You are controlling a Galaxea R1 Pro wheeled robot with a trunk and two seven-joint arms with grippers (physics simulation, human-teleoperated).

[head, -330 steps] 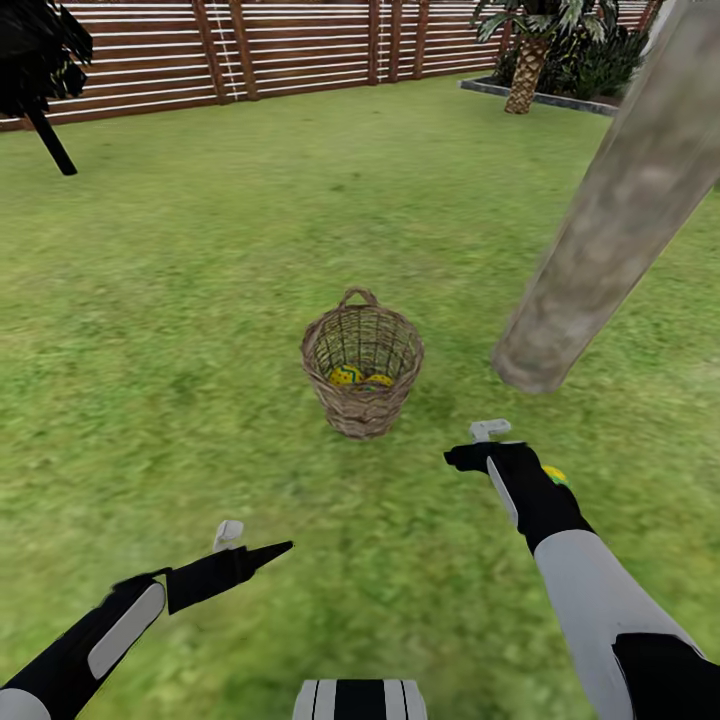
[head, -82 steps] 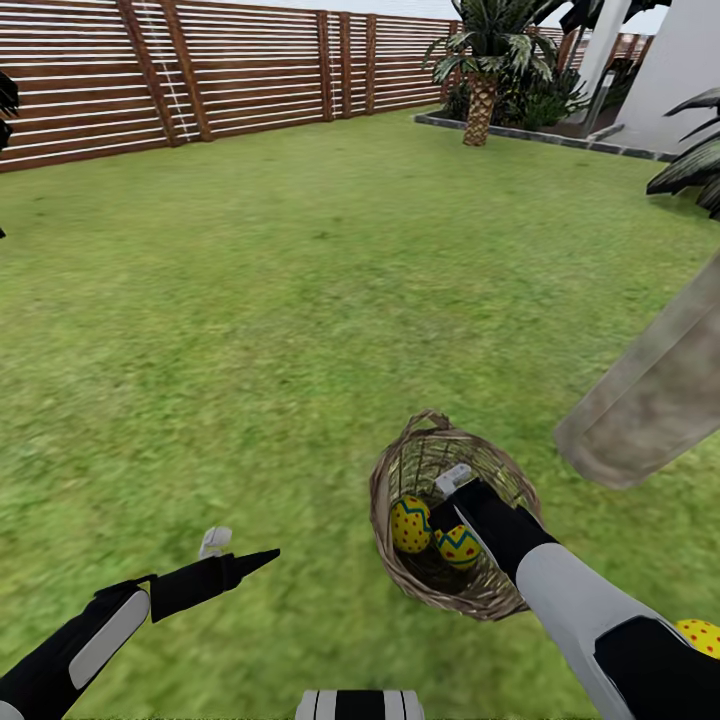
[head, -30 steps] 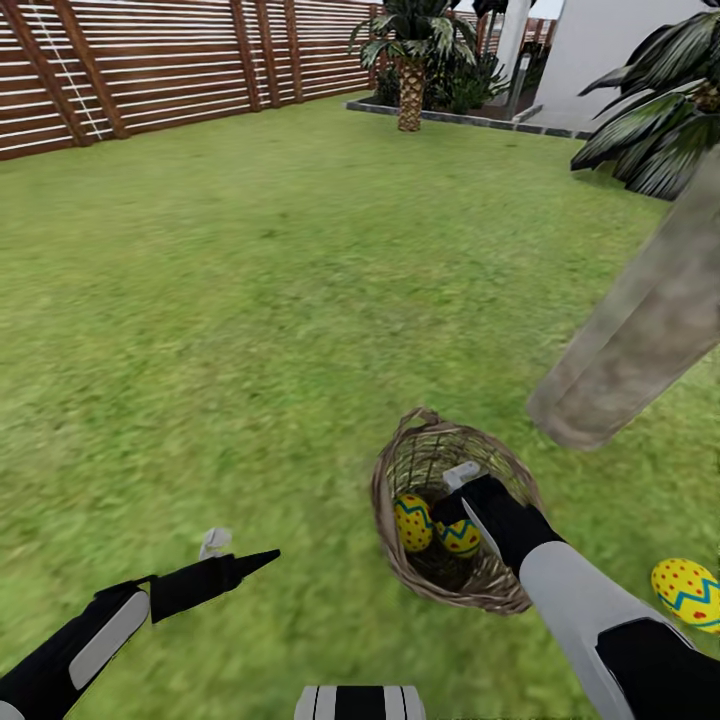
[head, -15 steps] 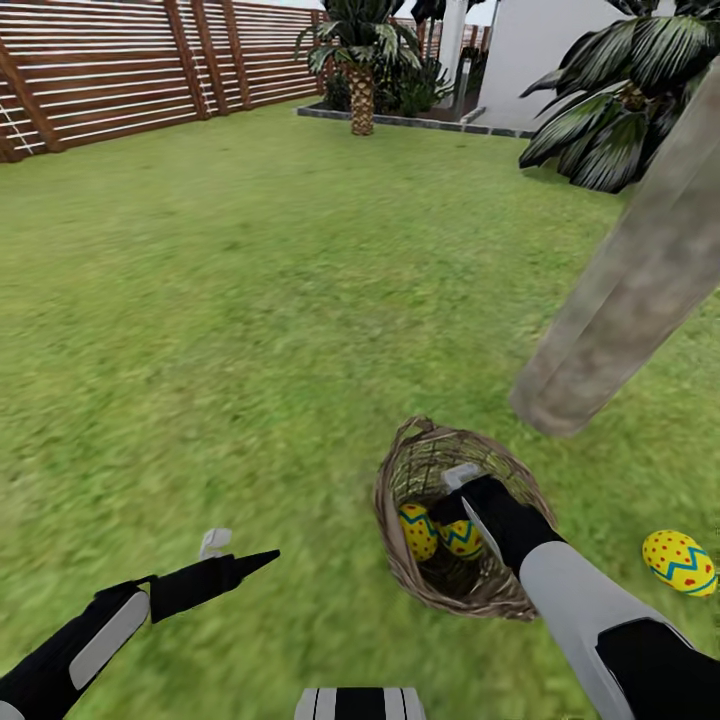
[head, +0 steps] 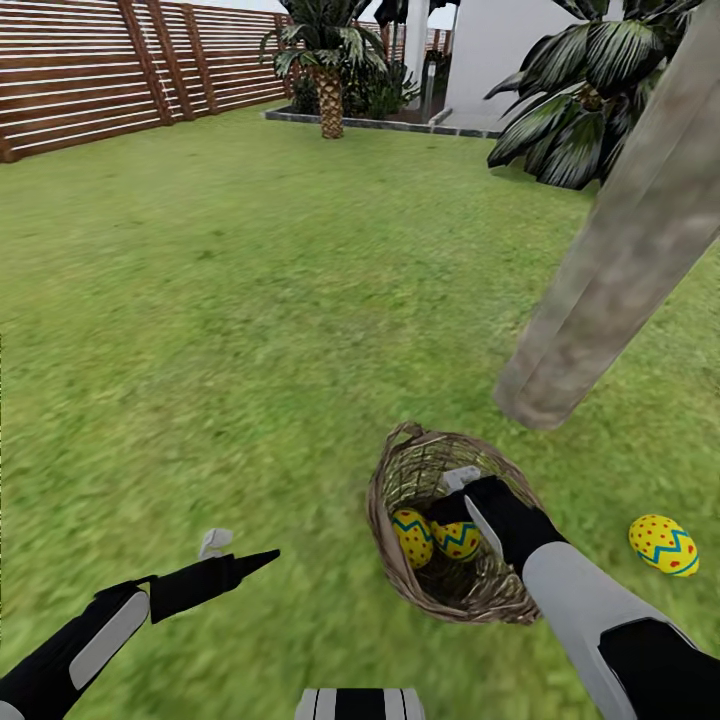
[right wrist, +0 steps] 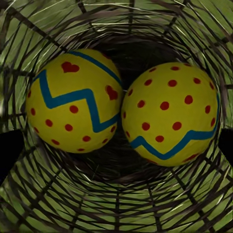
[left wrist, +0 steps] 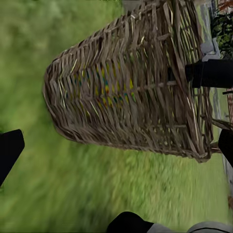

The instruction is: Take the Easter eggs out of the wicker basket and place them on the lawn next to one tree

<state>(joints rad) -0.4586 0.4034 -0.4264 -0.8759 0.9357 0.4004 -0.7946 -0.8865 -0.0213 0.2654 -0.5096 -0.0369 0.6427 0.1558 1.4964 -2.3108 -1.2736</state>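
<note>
At lower right of the head view, the right gripper (head: 462, 490) reaches into the wicker basket (head: 400, 575); whether it is open I cannot tell. Two Easter eggs (right wrist: 73, 101) (right wrist: 170, 114) lie touching at the bottom: smooth, round, probably slippery, best pinched across the middle. A third egg (head: 664, 545) lies on the lawn (head: 250, 300) near the tree (head: 610, 260). The left gripper (head: 240, 555), at lower left, is spread and empty.

Two eggs (head: 437, 537) in basket (head: 400, 478); third (head: 664, 545) right.

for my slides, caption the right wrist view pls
Two Easter eggs lie side by side, touching, in the wicker basket.
</note>
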